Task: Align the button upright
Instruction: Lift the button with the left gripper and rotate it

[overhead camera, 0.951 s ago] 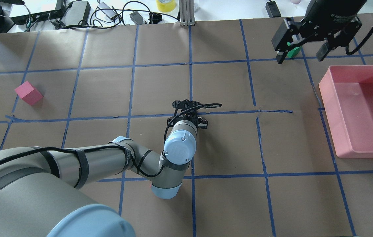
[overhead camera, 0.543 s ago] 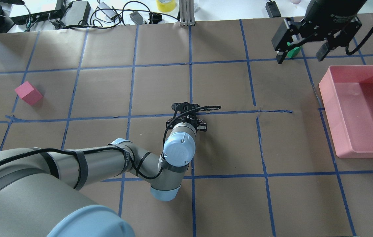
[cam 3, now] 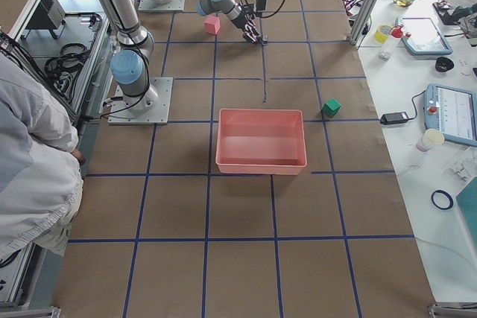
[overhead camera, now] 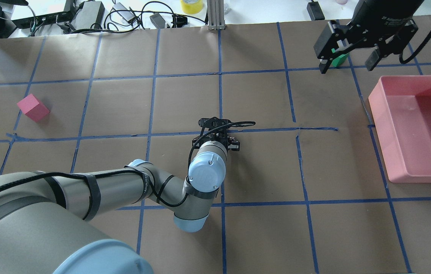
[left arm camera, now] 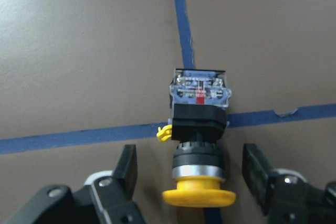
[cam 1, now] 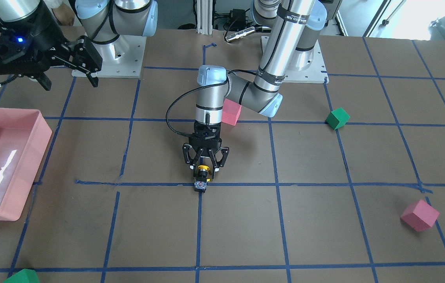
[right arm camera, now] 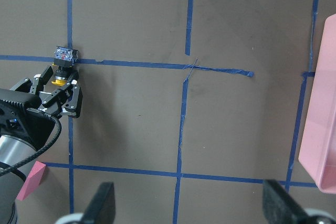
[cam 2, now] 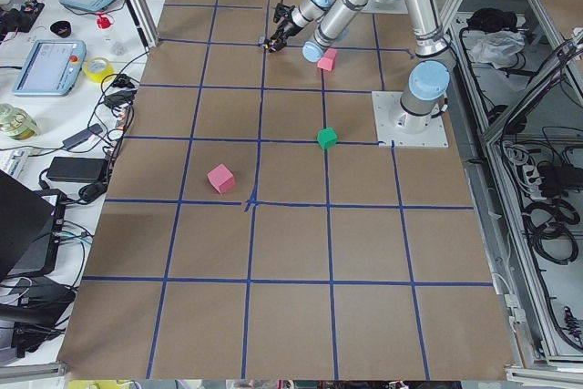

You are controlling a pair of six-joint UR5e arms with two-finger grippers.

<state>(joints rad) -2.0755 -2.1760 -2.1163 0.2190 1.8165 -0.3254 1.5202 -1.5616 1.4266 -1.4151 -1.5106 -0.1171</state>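
The button lies on its side on a blue tape crossing, with its yellow cap toward my left gripper and its terminal base pointing away. My left gripper is open and low over the table; its fingers stand on either side of the cap without touching it. The front view shows the button just below that gripper. The right wrist view shows the button too. In the overhead view the left wrist hides it. My right gripper is open, empty and raised at the far right.
A pink tray stands at the right edge. A pink cube sits far left, and another pink cube lies behind the left arm. One green cube is near the tray's far corner and another green cube is on the left arm's side.
The left arm has drawn back slightly toward the robot and then held still. The right arm has not moved.
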